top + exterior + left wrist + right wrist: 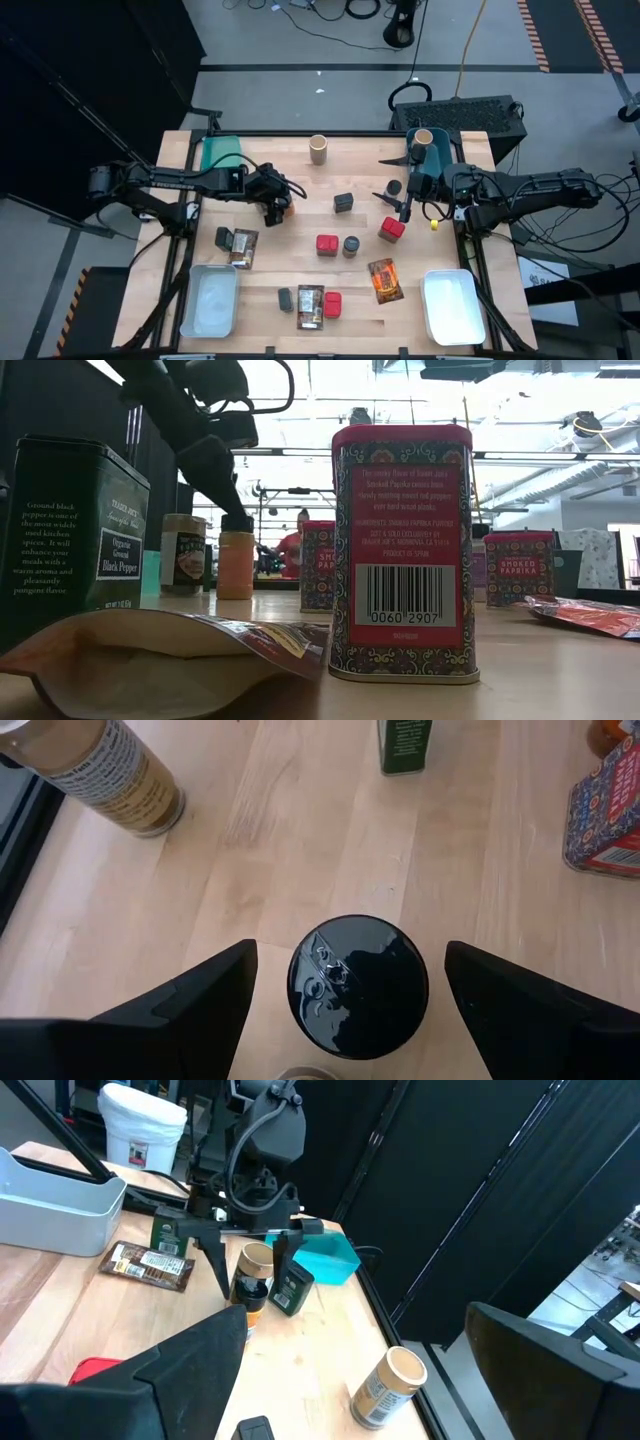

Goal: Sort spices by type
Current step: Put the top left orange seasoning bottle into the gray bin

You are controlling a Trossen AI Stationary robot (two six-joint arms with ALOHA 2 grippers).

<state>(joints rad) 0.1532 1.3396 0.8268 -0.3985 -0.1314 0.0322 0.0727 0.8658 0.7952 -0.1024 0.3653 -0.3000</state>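
The spices stand scattered on the wooden table [300, 170]: red tins [327, 244], dark jars [344, 203], printed packets [385, 279] and a tan cylinder [318, 148]. My left gripper [277, 205] is open, tilted down at the table's left middle. Its fingers [200, 1005] stand on either side of an upright orange jar with a black lid [358, 982], with a gap on each side. The same jar [236, 565] rests on its base below the gripper in the low view. My right gripper [403, 207] hangs open above the table's right middle, holding nothing.
Teal bins sit at the far left [222, 152] and far right [428, 150], the right one holding a tan cylinder [422, 138]. White bins sit at the near left [210, 300] and near right [452, 305]. A green tin [405, 745] and a tan jar [120, 770] stand near the left gripper.
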